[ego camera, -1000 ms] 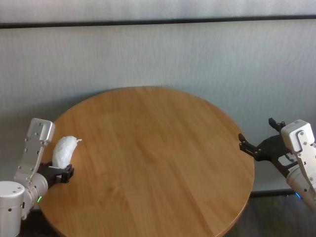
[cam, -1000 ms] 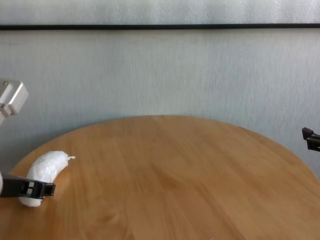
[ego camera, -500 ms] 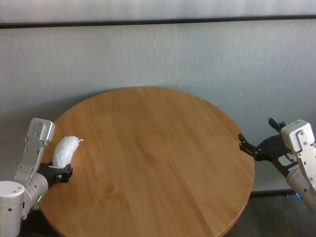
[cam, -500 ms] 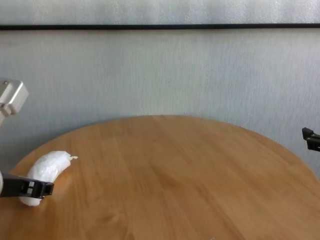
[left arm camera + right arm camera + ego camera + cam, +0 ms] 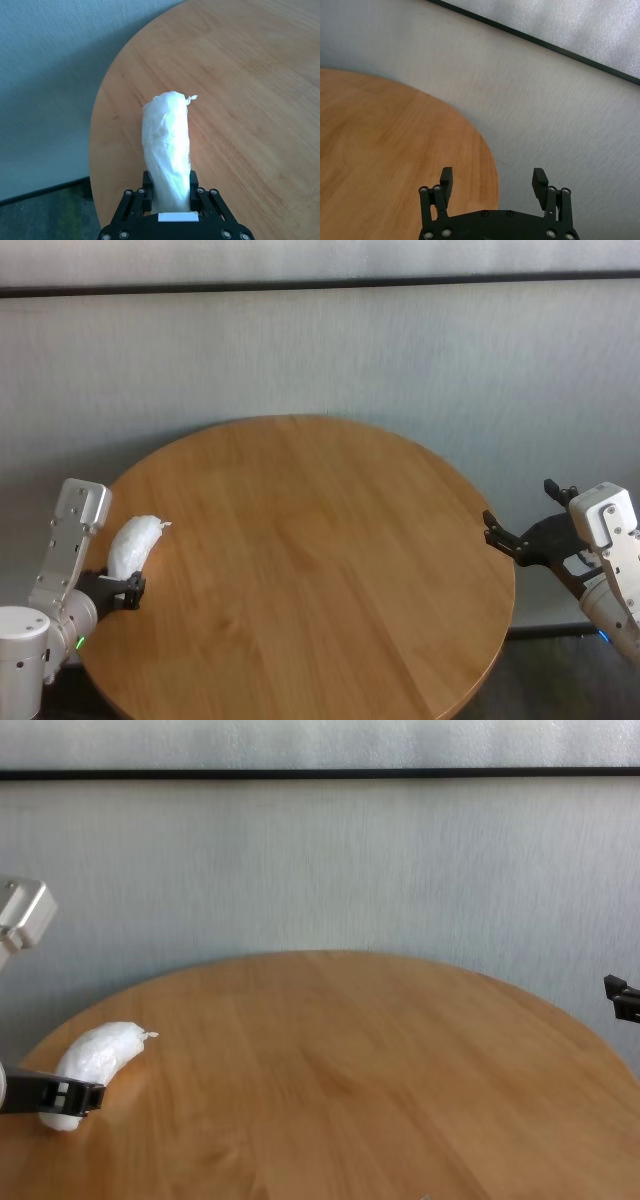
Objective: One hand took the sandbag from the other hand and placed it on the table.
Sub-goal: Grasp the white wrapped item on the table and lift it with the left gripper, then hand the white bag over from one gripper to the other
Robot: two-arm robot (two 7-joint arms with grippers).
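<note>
Though the handover is the heart of the task, it has not begun as far as the pictures show; the bag is gripped but not yet lifted, while the pass between the grippers and the set-down are left.

Item 1, table (image 5: 310, 570): round, light-brown wood grain, nothing else on its top.

Item 2, left arm: silver wrist with a green light, low at the table's near left edge. Its left gripper (image 5: 170, 192) reaches over the rim, fingers closed on the near end of the sandbag.

Item 3, right arm: off the table's right edge, well apart from the bag. Its right gripper (image 5: 493, 182) points toward the table, fingers spread wide with nothing between them.

Item 4, sandbag (image 5: 133, 543): white, crinkled, loaf-shaped, tied tip pointing away from the left gripper toward the table's middle. Clamped at one end; its underside still rests on the wood.
</note>
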